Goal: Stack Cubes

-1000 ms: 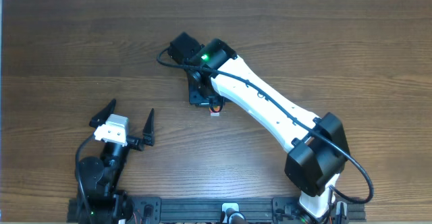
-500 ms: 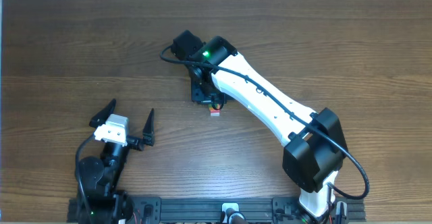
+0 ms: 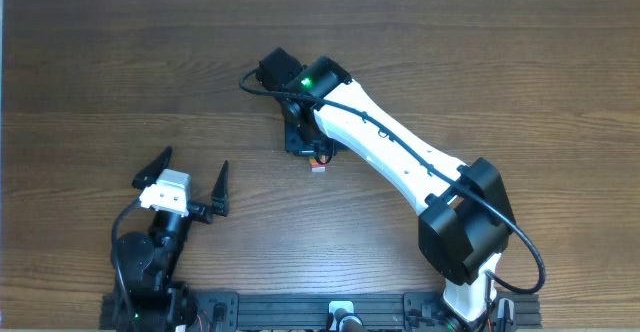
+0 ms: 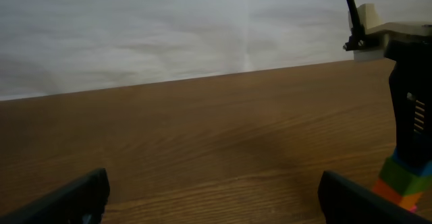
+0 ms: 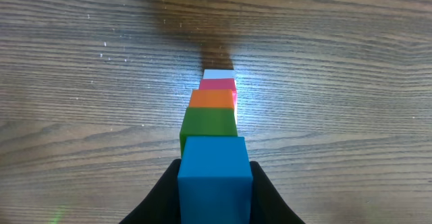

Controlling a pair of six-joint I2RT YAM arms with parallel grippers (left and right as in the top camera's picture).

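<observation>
A stack of cubes stands at the table's middle: white (image 5: 219, 75) at the bottom, then red (image 5: 217, 84), orange (image 5: 212, 98), green (image 5: 208, 122) and blue (image 5: 214, 177) on top. My right gripper (image 5: 214, 183) is directly above the stack, its black fingers (image 5: 162, 190) pressed to both sides of the blue cube. In the top view the right gripper (image 3: 298, 137) covers most of the stack (image 3: 319, 163). The left wrist view shows the stack (image 4: 399, 182) under the right gripper's fingers (image 4: 410, 116). My left gripper (image 3: 195, 162) rests open and empty near the front left, far from the stack.
Bare wooden tabletop (image 3: 480, 62) surrounds the stack. The right arm's white link (image 3: 385, 152) slants from the front right across to the middle. A pale wall (image 4: 169, 28) rises behind the table's far edge.
The right arm has shifted slightly to the right and away from the front, staying over the stack. The left arm has not moved.
</observation>
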